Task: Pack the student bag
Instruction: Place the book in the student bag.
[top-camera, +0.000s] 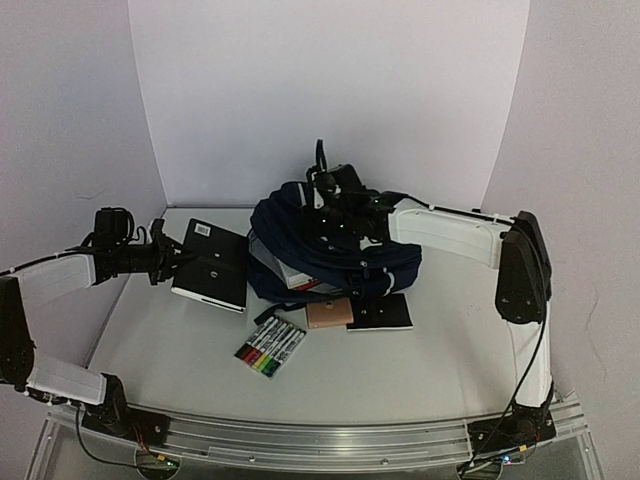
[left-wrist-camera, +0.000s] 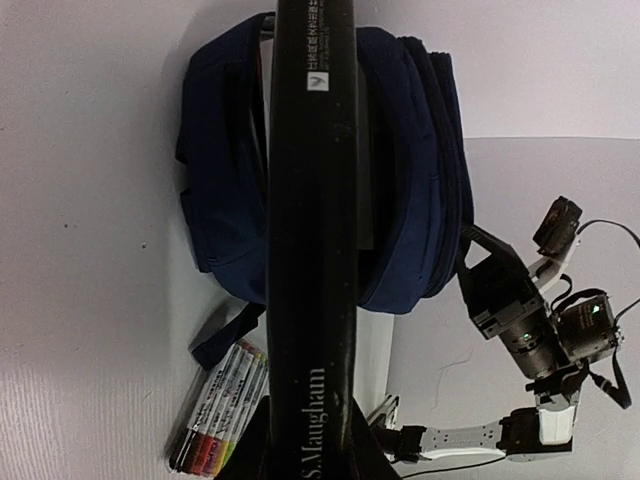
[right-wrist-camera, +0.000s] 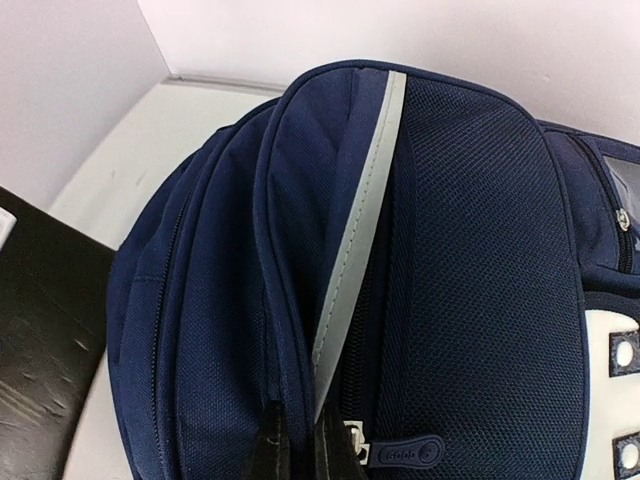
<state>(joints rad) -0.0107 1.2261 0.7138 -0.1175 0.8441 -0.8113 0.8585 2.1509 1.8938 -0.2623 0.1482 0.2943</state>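
The student bag (top-camera: 335, 262) is a navy-blue backpack lying in the middle of the table, with a book edge (top-camera: 292, 274) showing in its mouth. My right gripper (right-wrist-camera: 305, 455) is shut on a fold of the bag's rim (right-wrist-camera: 290, 300), beside a grey stripe (right-wrist-camera: 360, 230) and a zip pull (right-wrist-camera: 405, 452). It sits over the bag's far top (top-camera: 322, 218). My left gripper (top-camera: 178, 258) is shut on a black book (top-camera: 212, 265), held above the table left of the bag. In the left wrist view the book's spine (left-wrist-camera: 312, 250) hides the middle of the bag (left-wrist-camera: 410, 180).
A pack of coloured markers (top-camera: 270, 347) lies in front of the bag. A small brown item (top-camera: 328, 314) and a black notebook (top-camera: 382, 312) lie at the bag's near edge. White walls close the back and sides.
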